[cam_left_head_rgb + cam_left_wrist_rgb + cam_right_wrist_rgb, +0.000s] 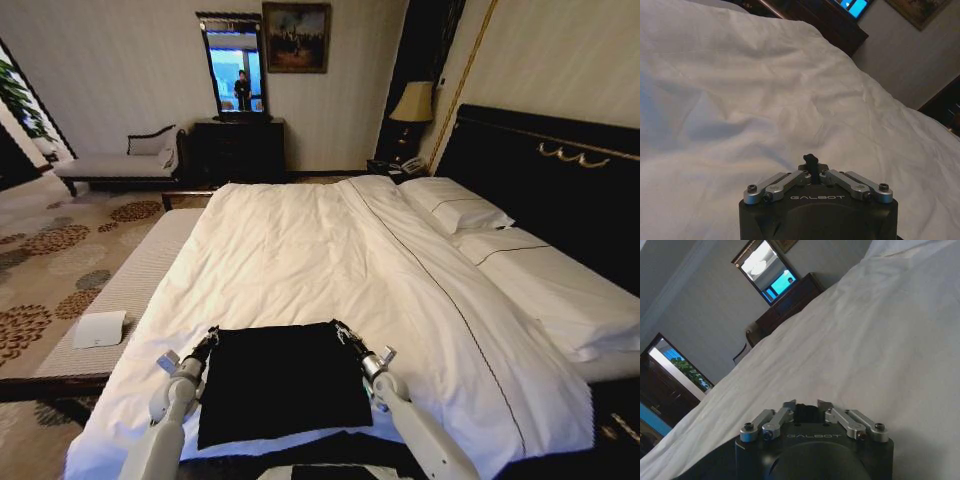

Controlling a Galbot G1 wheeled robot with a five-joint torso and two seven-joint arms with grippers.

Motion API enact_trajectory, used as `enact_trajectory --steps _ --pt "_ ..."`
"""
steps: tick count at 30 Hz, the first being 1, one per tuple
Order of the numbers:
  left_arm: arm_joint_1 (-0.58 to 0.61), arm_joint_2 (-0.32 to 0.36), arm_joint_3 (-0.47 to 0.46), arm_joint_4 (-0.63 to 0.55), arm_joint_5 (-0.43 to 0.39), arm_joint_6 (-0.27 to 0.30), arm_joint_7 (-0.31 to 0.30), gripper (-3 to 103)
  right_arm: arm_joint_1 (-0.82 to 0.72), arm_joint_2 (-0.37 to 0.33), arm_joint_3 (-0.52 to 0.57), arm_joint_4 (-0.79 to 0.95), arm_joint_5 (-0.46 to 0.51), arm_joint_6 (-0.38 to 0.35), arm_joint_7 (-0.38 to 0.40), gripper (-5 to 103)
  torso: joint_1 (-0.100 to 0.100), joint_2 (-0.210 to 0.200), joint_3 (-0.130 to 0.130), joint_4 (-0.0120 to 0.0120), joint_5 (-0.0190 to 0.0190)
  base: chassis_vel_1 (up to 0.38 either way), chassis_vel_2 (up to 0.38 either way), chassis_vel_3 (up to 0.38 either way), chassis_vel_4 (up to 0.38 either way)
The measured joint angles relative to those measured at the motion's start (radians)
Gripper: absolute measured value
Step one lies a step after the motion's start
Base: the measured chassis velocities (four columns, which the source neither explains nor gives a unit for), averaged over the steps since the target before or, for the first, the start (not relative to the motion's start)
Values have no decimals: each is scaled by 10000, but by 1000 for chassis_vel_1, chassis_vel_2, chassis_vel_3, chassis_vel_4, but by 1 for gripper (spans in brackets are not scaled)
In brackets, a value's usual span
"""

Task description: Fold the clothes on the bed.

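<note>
While the head view shows the black T-shirt [282,378] as a flat rectangle on the white duvet [300,260] at the near side of the bed [130,285], the wrist views show the left pincer's fingers pinched together on dark cloth and the right's apart with dark cloth between them. Left gripper [208,340] and right gripper [342,331] reach forward, clamping its far corners.

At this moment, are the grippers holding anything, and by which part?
Both hold the black T-shirt by its far edge on the bed: left gripper at the far left corner, right gripper at the far right corner.
</note>
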Motion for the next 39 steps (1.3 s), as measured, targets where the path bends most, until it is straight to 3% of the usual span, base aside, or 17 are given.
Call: enact_trajectory --steps 5,7,16,20,24,26,30,33,37,39 --pt "34 -8 -5 55 32 -45 0 2 -146 -31 91 245 147 126 63 6 0 1 -1 0 0 0 0 0 0" --pt "46 -11 -5 56 41 -56 1 2 -221 -59 138 338 206 184 61 2 0 0 0 1 0 0 0 0 0" --pt "19 2 48 -4 51 -61 -8 2 -361 -151 274 513 161 297 35 -1 -1 0 -1 0 0 0 0 0 0" --pt "54 -22 64 -42 66 -62 -24 2 -366 -169 224 570 13 236 56 10 0 0 -1 1 0 0 0 0 0" --pt "66 -9 54 -66 68 -61 -27 2 -326 -152 79 562 -72 -83 231 32 -1 0 -1 1 0 0 0 0 0" --pt "66 -5 49 -67 68 -62 -27 2 -317 -133 58 562 -58 -193 265 32 0 0 -1 1 0 0 0 0 0" --pt "75 -12 37 -65 72 -62 -26 2 -310 -124 -21 567 -2 -569 293 54 0 1 -1 0 0 0 0 0 0" --pt "75 -15 34 -45 86 -61 -26 2 -309 -130 -45 503 -41 -630 198 59 0 1 -1 0 -1 0 0 0 0" --pt "64 -17 27 -30 109 -62 -26 2 -293 -111 -63 429 -64 -652 91 77 -1 0 -1 1 0 0 0 0 0" --pt "57 -16 22 -30 117 -61 -28 2 -265 -98 -68 381 -58 -648 33 69 0 1 0 0 -1 0 0 0 0"
